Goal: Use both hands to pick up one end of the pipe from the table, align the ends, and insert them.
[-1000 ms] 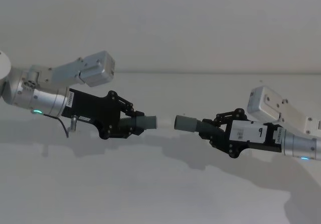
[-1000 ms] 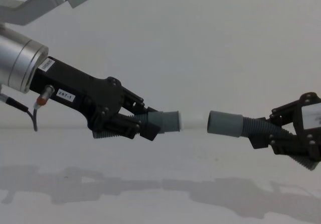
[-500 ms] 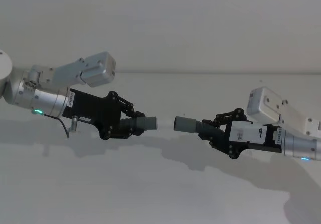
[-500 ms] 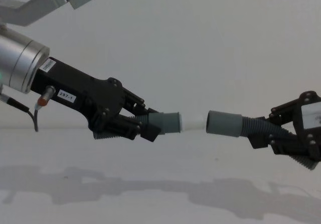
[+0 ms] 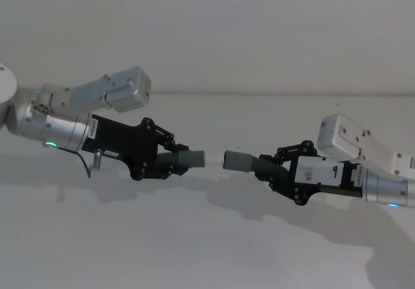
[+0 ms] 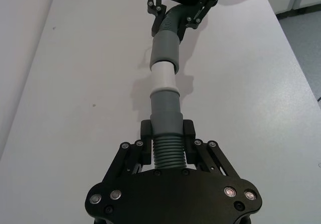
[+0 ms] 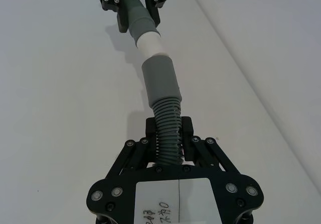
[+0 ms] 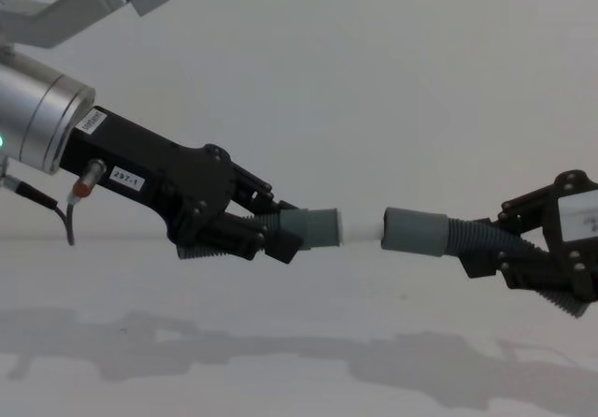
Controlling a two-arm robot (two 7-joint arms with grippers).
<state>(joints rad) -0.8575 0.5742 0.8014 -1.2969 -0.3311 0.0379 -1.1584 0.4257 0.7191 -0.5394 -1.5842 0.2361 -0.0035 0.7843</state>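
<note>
White table (image 5: 207, 250) lies below you: from the head, your left gripper (image 5: 170, 162) clamps the white-tipped hose piece (image 5: 189, 159), your right gripper (image 5: 275, 170) clamps the sleeved piece (image 5: 241, 161), ends facing and just apart. From the chest and both wrists, the axes look nearly in line, so push straight together

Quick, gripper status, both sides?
Left gripper: shut on the white-tipped pipe piece, held above the table.
Right gripper: shut on the open-sleeve pipe piece, facing it.
</note>
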